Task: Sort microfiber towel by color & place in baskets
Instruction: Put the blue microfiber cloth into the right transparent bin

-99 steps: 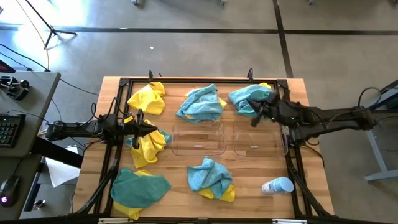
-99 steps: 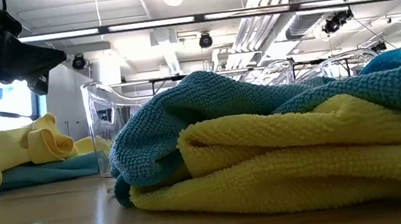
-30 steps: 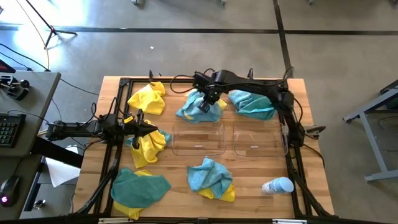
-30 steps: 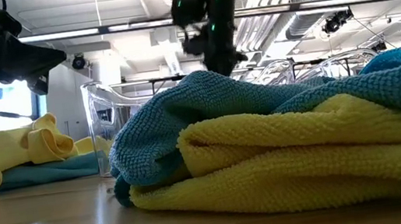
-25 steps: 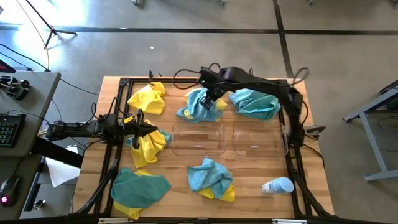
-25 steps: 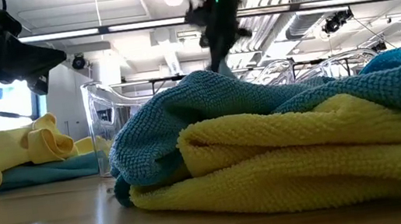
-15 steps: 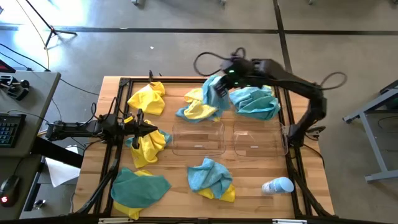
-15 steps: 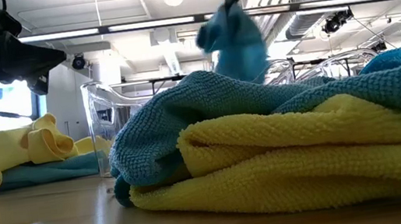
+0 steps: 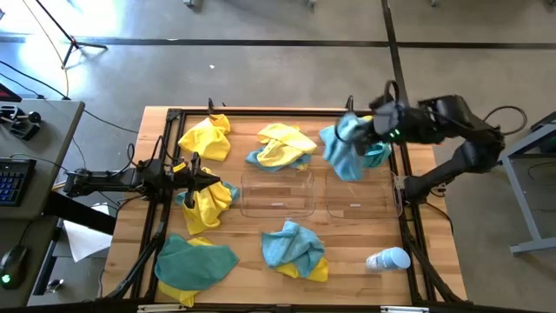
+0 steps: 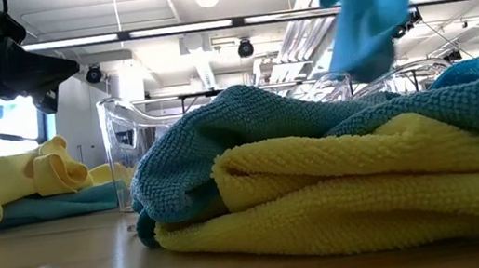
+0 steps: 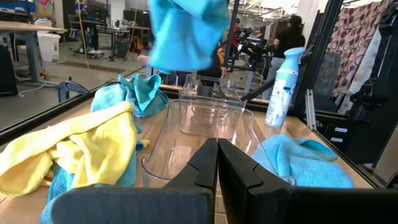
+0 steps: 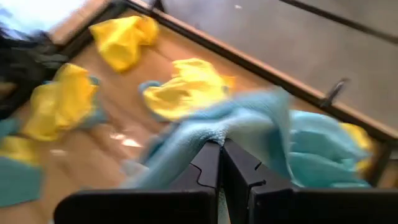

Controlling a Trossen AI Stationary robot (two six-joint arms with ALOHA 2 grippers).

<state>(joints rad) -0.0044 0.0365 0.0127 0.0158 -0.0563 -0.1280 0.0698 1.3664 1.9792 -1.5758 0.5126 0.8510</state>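
Observation:
My right gripper (image 9: 372, 132) is shut on a teal-blue microfiber towel (image 9: 345, 154) and holds it in the air over the table's far right part, just beyond the right clear basket (image 9: 356, 198). The same towel (image 10: 367, 3) shows high in the low view. The left clear basket (image 9: 276, 193) stands beside the right one. My left gripper (image 9: 213, 180) is shut and hovers left of the left basket, over a yellow towel (image 9: 208, 204) lying on the table. A yellow towel on a teal one (image 9: 280, 145) lies at the far middle. My right gripper pinches the teal-blue towel between its two fingers at a bunched fold (image 12: 233, 134). How many layers it has I cannot tell. The towel is lifted clear of the table and hangs slack below and beside the fingers (image 12: 208, 163).
More towels lie about: yellow at far left (image 9: 206, 137), teal at far right (image 9: 375, 152), teal at near left (image 9: 193, 261), teal over yellow at near middle (image 9: 294, 248). A white and light-blue spray bottle (image 9: 388, 259) lies at near right. A black frame (image 9: 261, 111) rims the table.
My right gripper has taken the teal-blue towel off the far-middle pile, risen and swung toward the table's right. The towel is lifted clear and now hangs near the right basket. The yellow towel that lay under it is uncovered and stays at the far middle.

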